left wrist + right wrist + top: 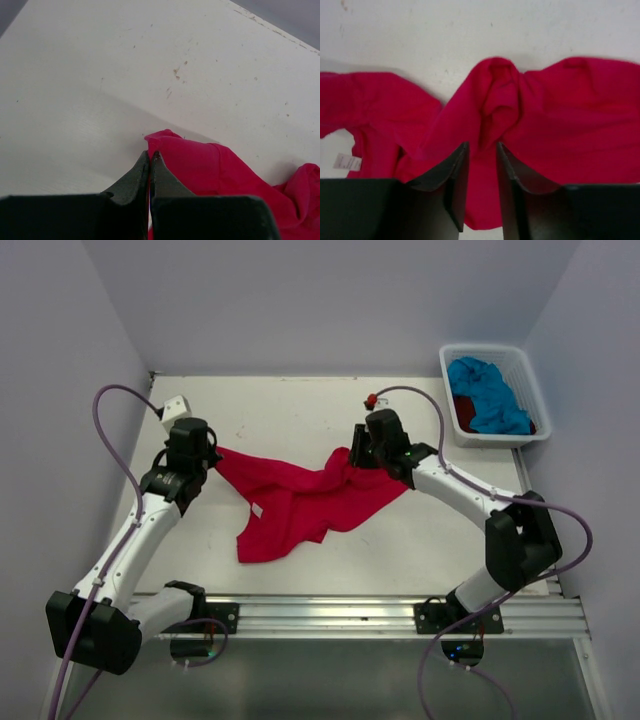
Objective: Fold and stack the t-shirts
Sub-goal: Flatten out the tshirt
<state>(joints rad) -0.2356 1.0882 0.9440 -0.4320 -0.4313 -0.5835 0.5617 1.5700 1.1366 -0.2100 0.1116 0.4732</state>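
A bright red-pink t-shirt [300, 502] lies rumpled and unfolded across the middle of the white table [300, 410], between two robot arms at an early stage of a fold-and-stack job. The left gripper [151, 155] is clenched tight on the shirt's left edge, a sliver of red cloth caught between its fingertips. The right gripper [481, 145] sits over a bunched ridge at the shirt's far right side, jaws narrowly apart and empty, above the cloth. No fold has been made and no stack begun. The garment's near part sprawls toward the arms in loose creases, its white label [347, 161] showing. Two more shirts wait in a white plastic basket [485, 346] at the far right corner: a turquoise t-shirt [488, 392] heaped on top and a dark red t-shirt [464, 412] peeking out beneath it. By this view, almost all the work remains. The wrinkles and twisted cloth look like the main obstacle to a clean first fold, while a purple cable [420, 392] loops near the right arm.
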